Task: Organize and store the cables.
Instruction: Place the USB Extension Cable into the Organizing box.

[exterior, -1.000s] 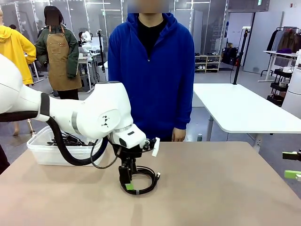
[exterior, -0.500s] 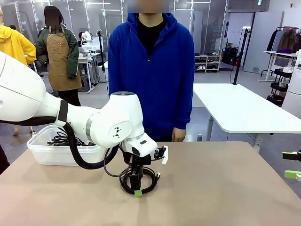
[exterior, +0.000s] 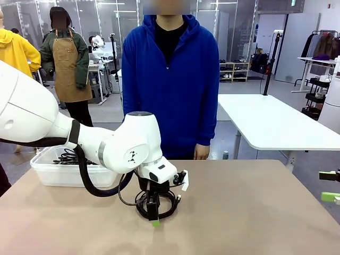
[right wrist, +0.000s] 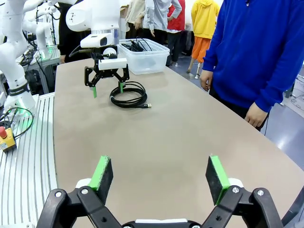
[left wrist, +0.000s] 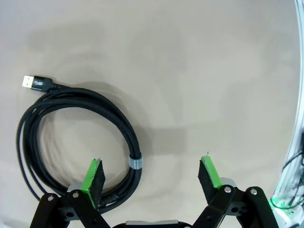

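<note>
1. from the front, the left arm reaches over the tan desk (exterior: pixel 244 212) and its left gripper (exterior: pixel 153 217) points straight down over a coiled black cable (exterior: pixel 169 201). one green-tipped finger stands at the near edge of the coil; the other finger i can't make out behind it. behind the arm sits a clear plastic bin (exterior: pixel 58 172) with more black cables (exterior: pixel 69 156) piled inside, well apart from the fingers. a person in a blue hoodie (exterior: pixel 170 79) stands at the far side, one hand (exterior: pixel 201 152) hanging at the desk edge.

2. from the left wrist, the fingers of the left gripper (left wrist: pixel 152 173) stand wide open, holding nothing. one green pad (left wrist: pixel 92 175) sits inside the loop of the cable (left wrist: pixel 80 137), just beside the strand with the grey band (left wrist: pixel 136 163); that strand lies between the two fingers, close to this one. the other pad (left wrist: pixel 209 173) is over bare desk. the usb plug (left wrist: pixel 37 83) lies at the far side of the coil.

3. from the right wrist, the right gripper (right wrist: pixel 156 176) hovers over bare desk, fingers spread wide and empty. the cable (right wrist: pixel 128 95) lies far ahead of them, under the left gripper (right wrist: pixel 107 88), with the bin (right wrist: pixel 145 56) beyond.
</note>
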`<state>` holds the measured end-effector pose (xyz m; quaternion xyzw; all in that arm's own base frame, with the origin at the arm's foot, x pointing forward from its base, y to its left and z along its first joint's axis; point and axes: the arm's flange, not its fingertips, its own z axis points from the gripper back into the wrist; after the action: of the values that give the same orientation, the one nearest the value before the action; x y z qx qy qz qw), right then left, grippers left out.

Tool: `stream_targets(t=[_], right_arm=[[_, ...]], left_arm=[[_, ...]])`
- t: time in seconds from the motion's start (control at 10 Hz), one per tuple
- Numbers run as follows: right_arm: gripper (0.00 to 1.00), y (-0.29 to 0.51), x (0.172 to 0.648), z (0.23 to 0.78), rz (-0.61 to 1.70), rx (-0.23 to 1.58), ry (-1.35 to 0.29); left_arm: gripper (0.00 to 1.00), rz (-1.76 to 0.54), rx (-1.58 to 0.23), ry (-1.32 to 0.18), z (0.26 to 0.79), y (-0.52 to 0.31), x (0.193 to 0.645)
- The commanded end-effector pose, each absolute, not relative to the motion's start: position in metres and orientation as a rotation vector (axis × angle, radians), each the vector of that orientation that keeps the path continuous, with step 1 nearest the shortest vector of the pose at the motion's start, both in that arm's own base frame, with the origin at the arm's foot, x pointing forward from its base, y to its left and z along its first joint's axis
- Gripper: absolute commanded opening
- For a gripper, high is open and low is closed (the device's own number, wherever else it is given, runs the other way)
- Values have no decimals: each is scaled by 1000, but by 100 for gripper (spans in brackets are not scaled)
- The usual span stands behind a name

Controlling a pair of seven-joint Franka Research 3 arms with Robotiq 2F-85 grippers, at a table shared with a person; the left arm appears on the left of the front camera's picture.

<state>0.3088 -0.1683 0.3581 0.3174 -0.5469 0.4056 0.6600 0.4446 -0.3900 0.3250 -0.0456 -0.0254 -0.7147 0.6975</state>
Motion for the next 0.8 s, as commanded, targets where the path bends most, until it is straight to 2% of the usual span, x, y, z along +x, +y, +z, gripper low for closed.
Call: stream_targets(t=[0.0, 0.1, 0.3, 0.4, 0.5, 0.6, 0.7], right_arm=[[100, -168, 308, 361, 913, 728, -1236], [100, -168, 308, 361, 913, 728, -1236], [100, -168, 308, 361, 913, 728, -1236], [100, -168, 308, 361, 913, 728, -1236], [100, -168, 308, 361, 913, 728, -1236], [100, -168, 308, 361, 913, 728, -1236], [100, -168, 308, 361, 913, 728, -1236]], left_arm=[[100, -1557, -72, -56, 308, -395, 448], [100, -1555, -102, -78, 303, -395, 449], [100, -1525, -77, -25, 300, -395, 450], [40, -1531, -70, -27, 302, -395, 449], [40, -1532, -68, -22, 305, -394, 448], [0, -1522, -71, 9, 305, -393, 450], [34, -1522, -81, 25, 303, -395, 452]])
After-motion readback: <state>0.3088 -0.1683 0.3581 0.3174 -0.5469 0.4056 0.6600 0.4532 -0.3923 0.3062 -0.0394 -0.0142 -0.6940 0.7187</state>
